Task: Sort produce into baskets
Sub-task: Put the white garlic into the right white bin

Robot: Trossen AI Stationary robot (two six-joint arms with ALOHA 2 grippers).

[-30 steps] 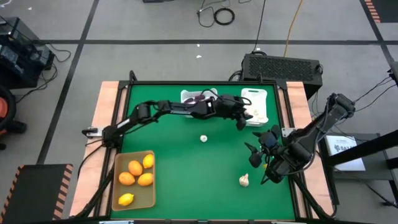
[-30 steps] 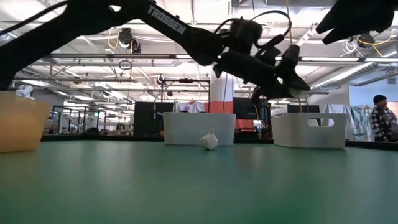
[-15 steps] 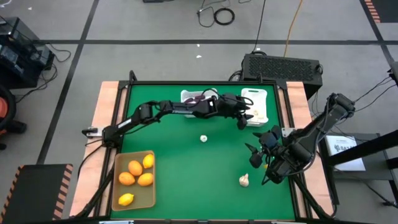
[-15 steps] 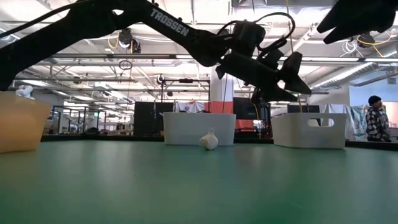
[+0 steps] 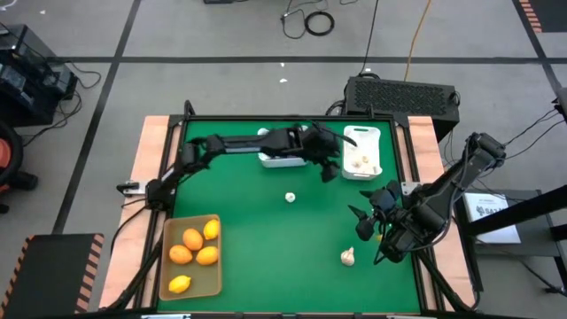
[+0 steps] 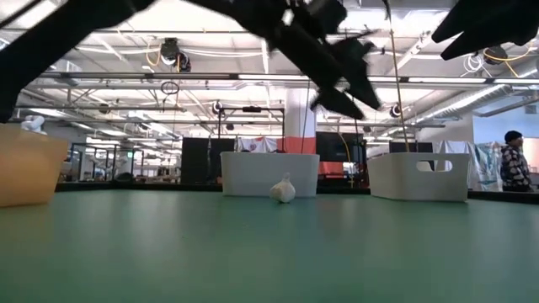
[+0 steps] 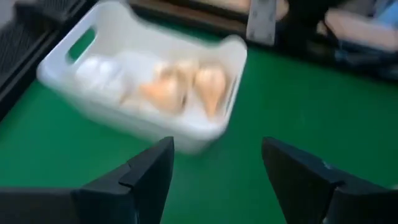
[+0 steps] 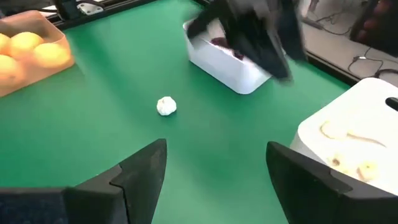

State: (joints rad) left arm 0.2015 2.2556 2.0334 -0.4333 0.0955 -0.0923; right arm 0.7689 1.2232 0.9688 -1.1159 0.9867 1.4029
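Note:
My left gripper (image 5: 330, 169) hangs open above the table, just left of the narrower white bin (image 5: 361, 151). That bin holds several white garlic bulbs (image 7: 186, 87), and nothing is between the fingers (image 7: 217, 163). The squarish white bin (image 8: 229, 61) with dark purple pieces sits at the far edge, partly under the left arm. Two garlic bulbs lie loose on the green mat, one mid-table (image 5: 290, 197) and one near the right (image 5: 348, 257). Orange and yellow fruits (image 5: 195, 248) fill the tan tray (image 5: 215, 282). My right gripper (image 5: 361, 223) waits open at the right side.
The table's wooden rim (image 5: 151, 151) frames the green mat. A black box (image 5: 403, 93) stands behind the far edge. Open mat lies between the tan tray and the loose bulbs. In the low view a person (image 6: 511, 160) stands far off in the room.
My left gripper has risen and drawn back from above the garlic bin toward the table's left, tipping more steeply down. The loose bulbs, the bins and the right arm have kept still.

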